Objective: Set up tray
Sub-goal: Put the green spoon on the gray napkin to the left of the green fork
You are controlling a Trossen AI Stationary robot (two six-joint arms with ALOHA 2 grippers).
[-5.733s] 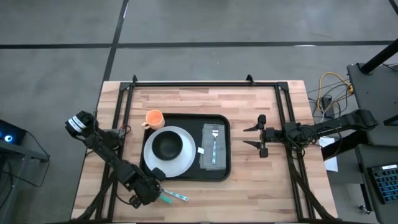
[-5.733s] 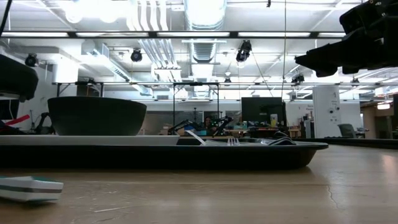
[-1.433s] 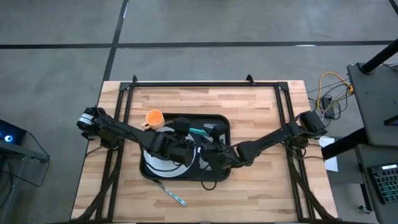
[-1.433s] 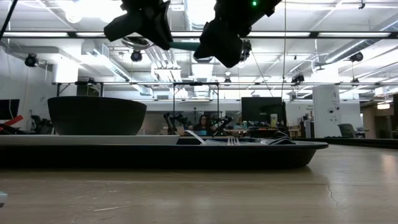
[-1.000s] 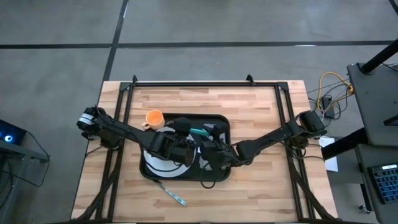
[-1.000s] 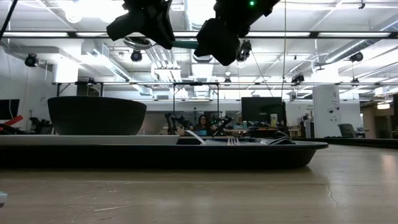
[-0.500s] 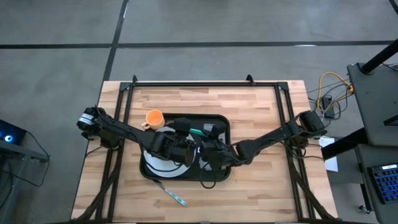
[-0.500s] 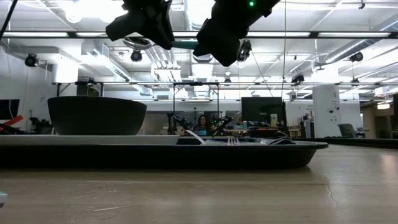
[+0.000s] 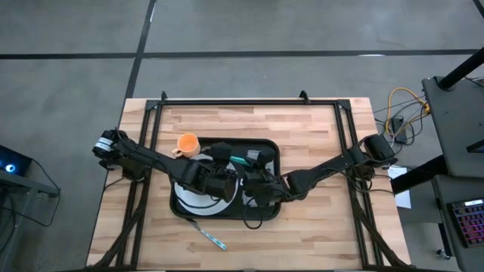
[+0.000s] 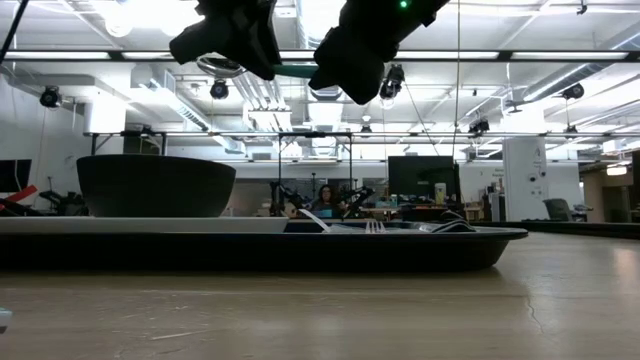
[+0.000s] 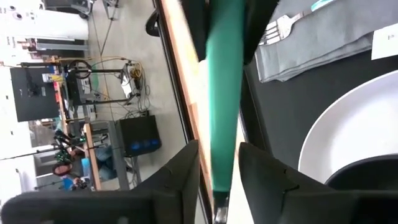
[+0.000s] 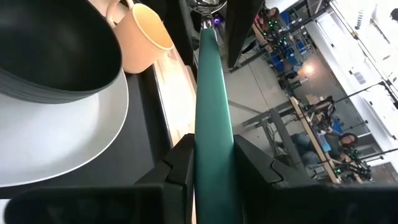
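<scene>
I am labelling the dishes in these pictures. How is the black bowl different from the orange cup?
The black bowl is dark and wide, and the orange cup is light and narrower. The bowl sits on the white plate inside the tray; the cup stands just inside the tray's corner. The cup has a handle; the bowl shows none. Both stand upright.

My two grippers hang high above the table, close together: the left gripper (image 10: 232,35) on one side, the right gripper (image 10: 365,40) on the other, with a slim teal bar (image 10: 296,70) bridging the gap between them. Below, the black tray (image 10: 330,248) lies flat on the wooden table (image 10: 400,310). On it stands a dark bowl (image 10: 156,186), and a fork (image 10: 345,226) lies on a folded napkin (image 10: 450,228)
</scene>
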